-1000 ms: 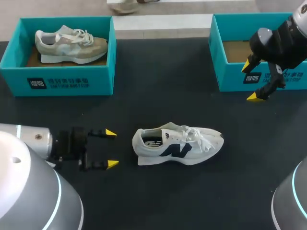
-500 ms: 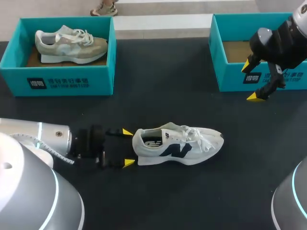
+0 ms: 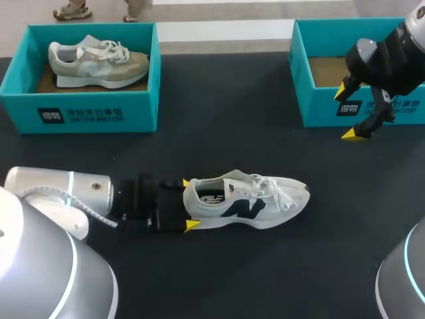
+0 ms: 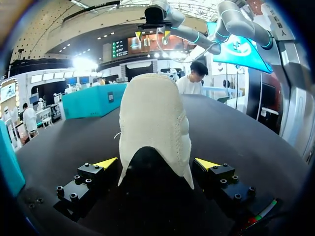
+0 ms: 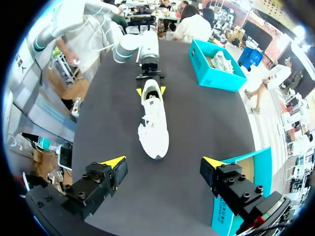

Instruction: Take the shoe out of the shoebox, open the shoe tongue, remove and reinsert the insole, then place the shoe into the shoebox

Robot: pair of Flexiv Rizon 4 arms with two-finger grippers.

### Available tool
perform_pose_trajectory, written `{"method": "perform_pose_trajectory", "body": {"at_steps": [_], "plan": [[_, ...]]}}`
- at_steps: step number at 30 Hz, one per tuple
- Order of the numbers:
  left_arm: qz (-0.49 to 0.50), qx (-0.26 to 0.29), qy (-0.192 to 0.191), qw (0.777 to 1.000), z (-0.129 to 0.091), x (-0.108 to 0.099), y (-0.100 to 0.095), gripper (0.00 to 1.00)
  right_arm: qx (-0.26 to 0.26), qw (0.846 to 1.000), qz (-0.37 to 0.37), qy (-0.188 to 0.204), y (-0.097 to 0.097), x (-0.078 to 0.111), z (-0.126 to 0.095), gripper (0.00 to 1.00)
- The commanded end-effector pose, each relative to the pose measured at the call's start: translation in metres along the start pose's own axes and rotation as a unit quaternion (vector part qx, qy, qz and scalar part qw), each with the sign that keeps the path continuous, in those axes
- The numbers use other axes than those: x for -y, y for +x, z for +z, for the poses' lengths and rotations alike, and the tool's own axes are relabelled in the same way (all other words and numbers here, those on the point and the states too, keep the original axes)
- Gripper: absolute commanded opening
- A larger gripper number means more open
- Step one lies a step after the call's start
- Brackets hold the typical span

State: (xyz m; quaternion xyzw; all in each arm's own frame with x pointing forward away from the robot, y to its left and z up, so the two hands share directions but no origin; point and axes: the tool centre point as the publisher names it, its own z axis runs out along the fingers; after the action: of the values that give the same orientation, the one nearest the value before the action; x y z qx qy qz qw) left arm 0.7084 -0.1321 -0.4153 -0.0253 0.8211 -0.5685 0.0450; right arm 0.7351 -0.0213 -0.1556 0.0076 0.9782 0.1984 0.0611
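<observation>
Head view: shoe [image 3: 246,203] on table [image 3: 232,133] mid-area, resting on sole, toe pointing right. Left gripper [image 3: 188,203] wide, fingers straddling heel; contact not discernible. Shoe white, dark side logo, laces loose. Right gripper [image 3: 346,113] wide, at shoebox [image 3: 319,106] front wall, well apart from shoe.

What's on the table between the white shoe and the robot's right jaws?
Nothing. Only bare table lies between them and the shoe; the right wrist view shows it best.

Left gripper [image 3: 188,203] low, horizontal, fingers spread wide; right gripper [image 3: 345,113] raised, angled down, fingers apart.
</observation>
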Motion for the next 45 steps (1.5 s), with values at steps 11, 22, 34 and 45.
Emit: {"method": "perform_pose_trajectory", "body": {"at_steps": [11,22,34,45], "plan": [[-0.006,0.012,0.014,1.000,0.021,0.005,0.003,1.00,-0.002,1.000,0.000,0.002,-0.002,-0.001,0.001,1.00],[-0.009,0.015,0.016,1.000,0.031,0.008,-0.001,1.00,-0.002,1.000,0.000,0.002,-0.002,-0.001,0.001,1.00],[-0.011,-0.001,0.004,1.000,0.034,0.010,0.002,0.00,-0.002,1.000,0.000,0.002,-0.002,-0.001,0.001,1.00],[-0.012,-0.002,-0.007,1.000,0.014,0.003,0.004,0.00,-0.002,1.000,0.000,0.002,-0.002,-0.001,0.001,1.00]]}}
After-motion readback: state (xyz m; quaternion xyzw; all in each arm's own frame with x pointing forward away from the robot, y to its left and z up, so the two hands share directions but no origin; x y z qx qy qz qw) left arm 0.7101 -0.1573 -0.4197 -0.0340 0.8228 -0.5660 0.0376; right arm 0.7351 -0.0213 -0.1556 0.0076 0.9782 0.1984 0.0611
